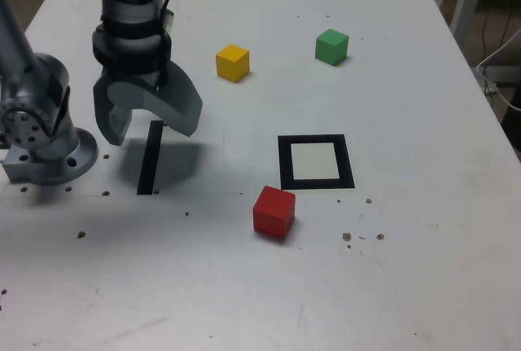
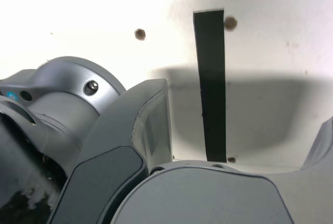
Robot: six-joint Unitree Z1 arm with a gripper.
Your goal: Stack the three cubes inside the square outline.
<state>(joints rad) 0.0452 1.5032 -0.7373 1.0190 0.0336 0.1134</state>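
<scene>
Tool (image 1: 149,127) hangs w/ jaws apart, empty, over black tape strip (image 1: 148,158) at exterior view's left. Red cube (image 1: 273,212) sits just beside square outline (image 1: 315,162); yellow cube (image 1: 233,63) & green cube (image 1: 332,46) well apart on desk (image 1: 423,229).

We find no text, label, brand, number or sign that we can read in either view.
</scene>
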